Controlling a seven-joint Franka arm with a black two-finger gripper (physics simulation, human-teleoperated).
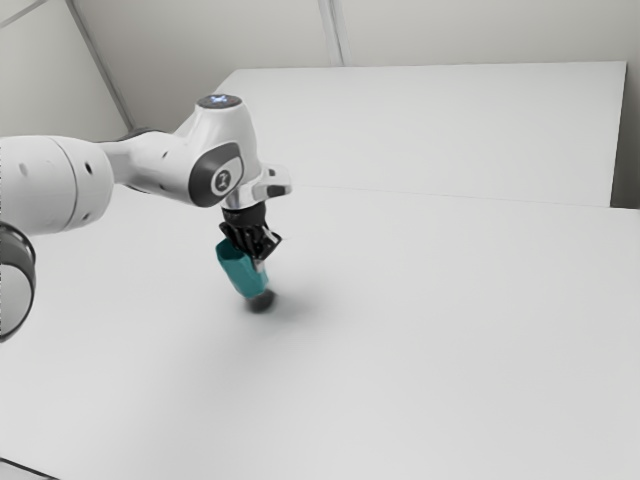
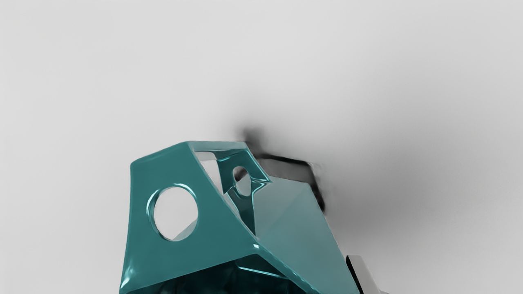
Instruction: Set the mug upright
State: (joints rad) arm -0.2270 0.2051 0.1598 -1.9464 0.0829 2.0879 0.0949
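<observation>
Seeing teal mug tilted, not upright, right at black gripper over white table; can't tell if spread, closed or pinching.

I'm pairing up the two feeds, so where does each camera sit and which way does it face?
Exterior view: at the arm's side, looking down across the table; the arm and gripper show.
Wrist view: on the arm's end, looking past the mug toward the table; a sliver of the gripper shows beside the mug.
Shared: mug, table, part of the gripper.
</observation>
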